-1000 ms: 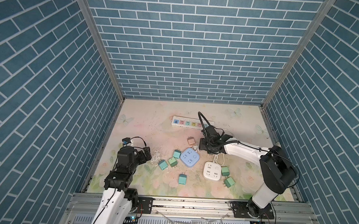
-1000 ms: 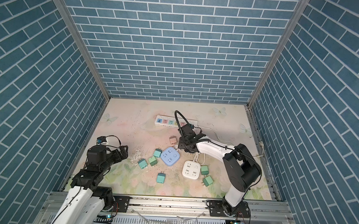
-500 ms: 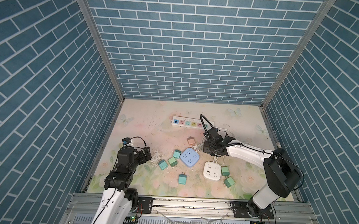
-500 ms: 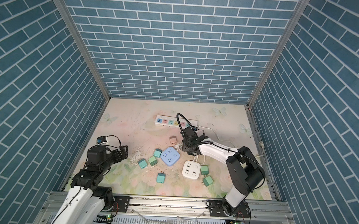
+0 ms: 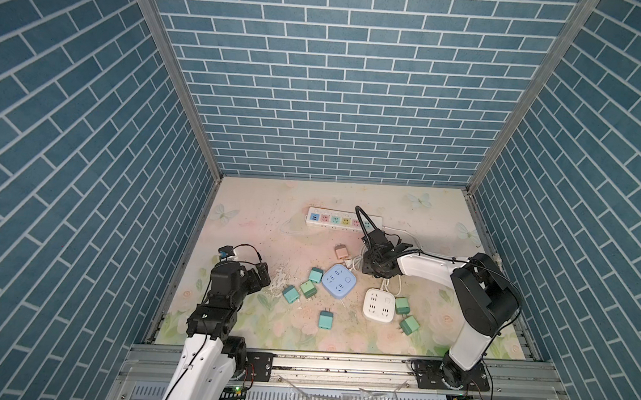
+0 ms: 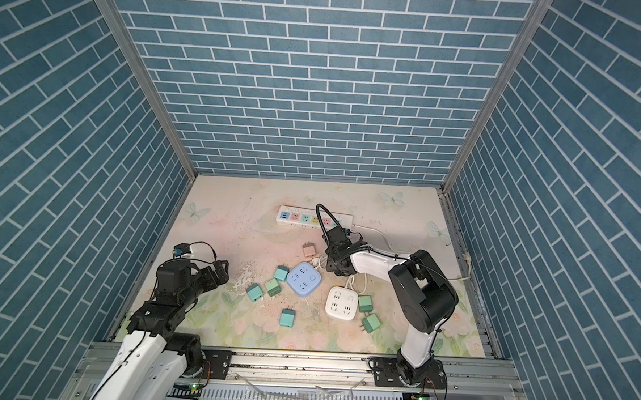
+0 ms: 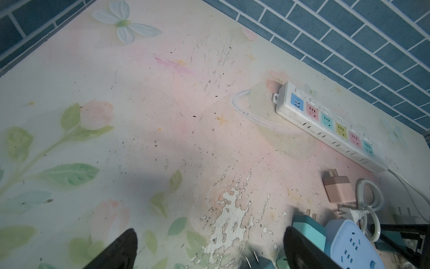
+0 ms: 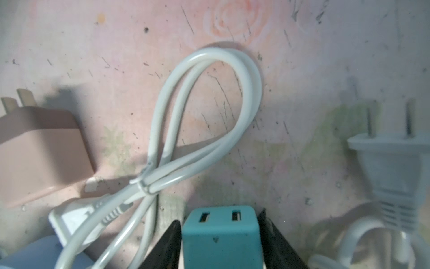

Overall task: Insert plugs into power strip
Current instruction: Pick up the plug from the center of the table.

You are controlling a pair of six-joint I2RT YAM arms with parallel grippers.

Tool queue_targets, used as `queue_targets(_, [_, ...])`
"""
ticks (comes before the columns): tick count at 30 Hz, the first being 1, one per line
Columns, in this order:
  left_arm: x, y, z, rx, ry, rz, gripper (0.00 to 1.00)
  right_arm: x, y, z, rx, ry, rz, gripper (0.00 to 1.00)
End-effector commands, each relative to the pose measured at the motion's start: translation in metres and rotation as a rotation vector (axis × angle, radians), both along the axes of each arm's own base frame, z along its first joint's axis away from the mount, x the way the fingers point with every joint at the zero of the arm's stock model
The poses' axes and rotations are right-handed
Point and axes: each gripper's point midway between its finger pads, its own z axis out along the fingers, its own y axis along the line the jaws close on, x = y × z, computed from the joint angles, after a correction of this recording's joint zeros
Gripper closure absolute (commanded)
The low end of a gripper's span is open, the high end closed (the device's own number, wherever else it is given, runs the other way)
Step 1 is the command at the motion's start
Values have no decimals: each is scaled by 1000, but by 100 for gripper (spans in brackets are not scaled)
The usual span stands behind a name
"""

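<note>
Counted: six teal plugs loose mid-worktop; seventh teal plug between right gripper's closing jaws near centre; one pink plug; three power strips. Left gripper spread wide; back-left corner open.

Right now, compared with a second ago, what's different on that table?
The right gripper shifted slightly beside the white cord loop and drew its jaws in around a teal plug, not yet pinched between them. The left gripper stayed open and idle; the pinkish plug, the six loose teal plugs and the long power strip have not moved.
</note>
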Motion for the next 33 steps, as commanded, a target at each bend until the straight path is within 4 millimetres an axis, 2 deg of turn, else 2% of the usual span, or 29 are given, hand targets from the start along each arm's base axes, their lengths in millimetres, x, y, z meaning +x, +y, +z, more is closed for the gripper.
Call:
queue_targets(1, [0, 2, 4, 7, -4, 8, 0, -11, -7, -21, -44, 68, 9, 48])
queue_targets(7, [0, 8, -1, 16, 24, 47, 0, -12, -13, -23, -82, 74, 9, 59])
queue_targets(12, [2, 9, -4, 19, 48, 53, 0, -17, -15, -19, -82, 65, 28, 51])
queue_targets(28, [3, 8, -5, 17, 52, 49, 0, -28, -14, -22, -90, 85, 56, 51])
queue_targets(30, [3, 8, -4, 17, 52, 49, 0, -28, -14, -24, -93, 86, 57, 56])
queue_targets(33, [3, 8, -5, 18, 54, 51, 0, -28, -14, -25, -101, 92, 57, 69])
